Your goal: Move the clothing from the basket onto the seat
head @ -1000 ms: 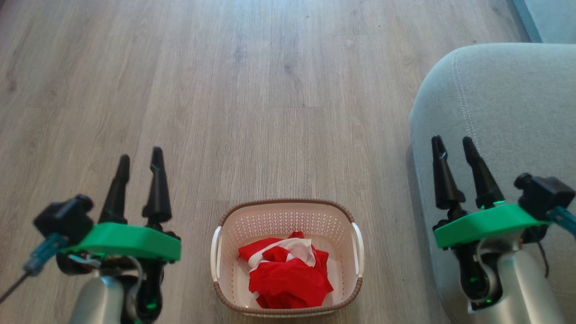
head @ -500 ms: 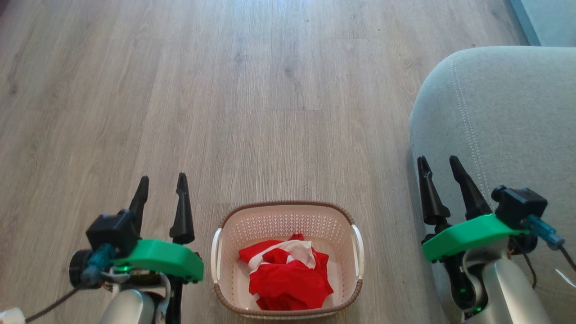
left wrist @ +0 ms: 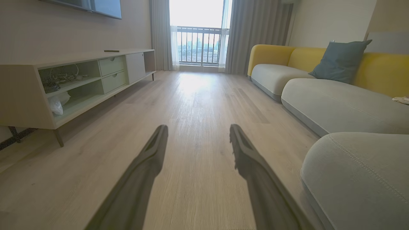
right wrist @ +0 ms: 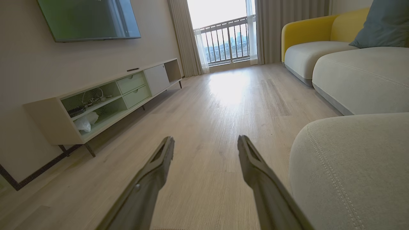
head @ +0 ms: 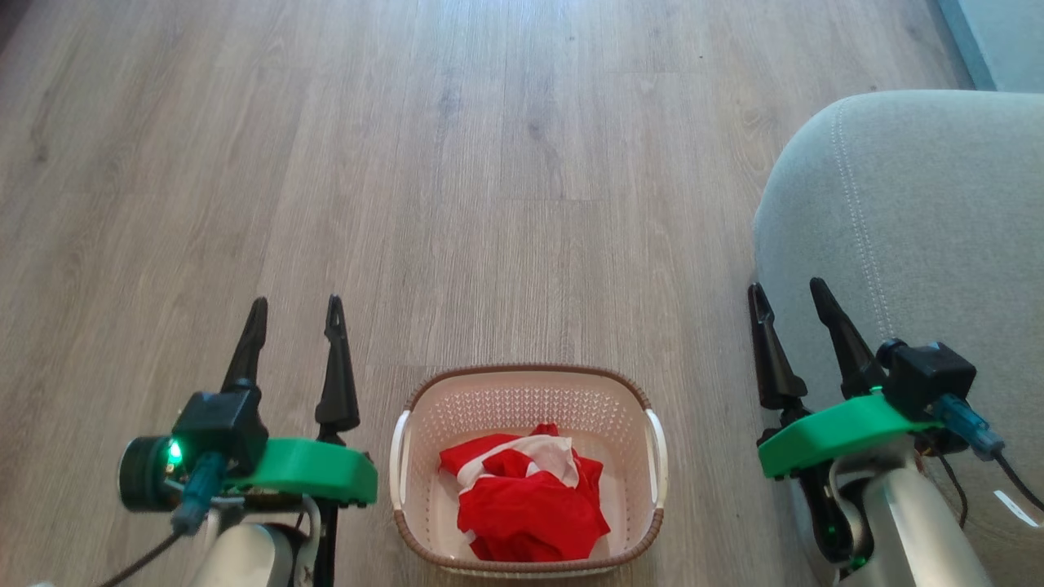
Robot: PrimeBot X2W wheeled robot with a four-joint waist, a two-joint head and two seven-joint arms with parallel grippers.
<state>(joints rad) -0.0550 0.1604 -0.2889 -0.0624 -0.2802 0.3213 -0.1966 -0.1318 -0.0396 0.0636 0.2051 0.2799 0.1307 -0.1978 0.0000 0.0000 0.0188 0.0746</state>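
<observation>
Left gripper [head: 295,302] and right gripper [head: 787,285] hang spread, empty, flanking the basket [head: 522,369]. The clothing [head: 526,509] looks light and limp; pinch a raised fold near its middle.

One basket [head: 527,383] holds one red-and-white heap of clothing [head: 530,501]; how many garments make it up cannot be told. There are two pincers, the left pincer [head: 296,302] and the right pincer [head: 787,285], each with two dark fingers [head: 336,383]. One seat [head: 922,220] shows, with two more cushions [left wrist: 338,102] beyond and one pillow [left wrist: 340,60]. One cabinet [left wrist: 73,83] has two drawers [left wrist: 111,65]. One TV [right wrist: 89,19].
</observation>
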